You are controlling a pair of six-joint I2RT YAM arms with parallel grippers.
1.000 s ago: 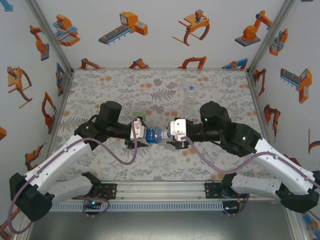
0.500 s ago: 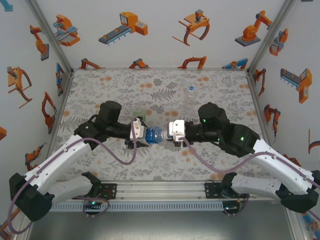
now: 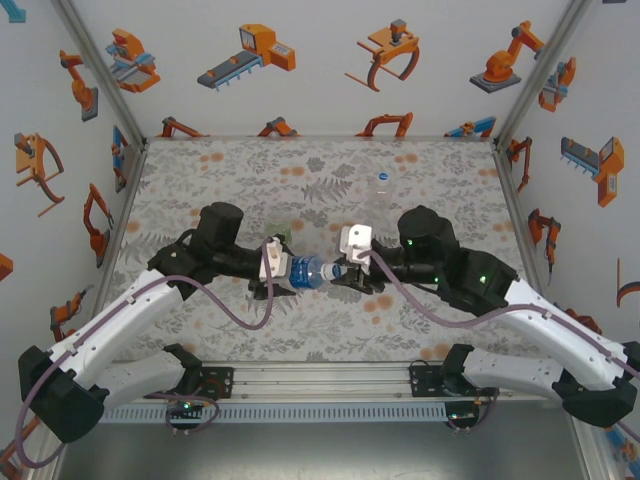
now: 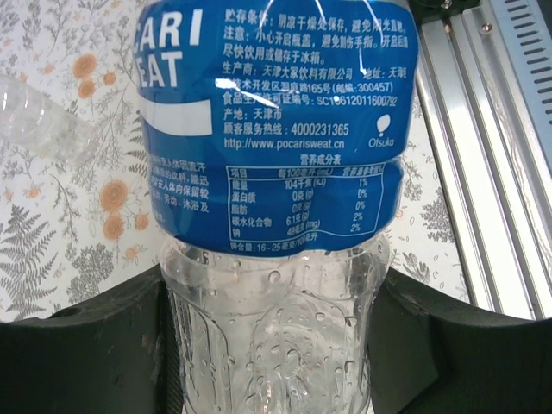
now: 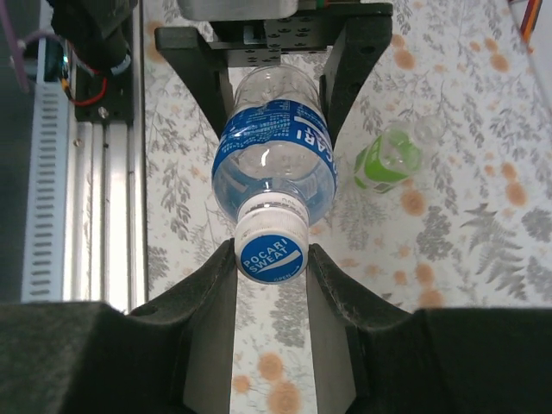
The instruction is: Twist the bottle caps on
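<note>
1. Landmark: the blue-label bottle (image 3: 308,269) hangs on its side above the floral desk (image 3: 200,180), roughly level. It is slung between the two arms, its base pointing to the left arm and its neck to the right arm.
2. The left arm's fingers (image 4: 86,354) are clenched on this bottle, one on each side of its clear lower body, just past the edge of the label band. Droplets cling to the inside of the clear wall between them.
3. The cap (image 5: 270,250) is a white ring with a blue printed top. It sits on the bottle's neck, at the end away from the left arm's fingers. How far down the thread it is turned cannot be told.
4. The right arm's fingers (image 5: 220,293) are pinched on the cap, one pressed against each side of it. They touch no other part of the bottle.
5. The green-tinted bottle (image 5: 384,159) rests on the desk, on the far side of the blue-label bottle and apart from it, nearer that bottle's base end than its neck. Whether it carries a cap cannot be told.
6. The aluminium rail (image 5: 86,216) runs along the desk's near edge. It lies on the opposite side of the blue-label bottle from the green-tinted one.
</note>
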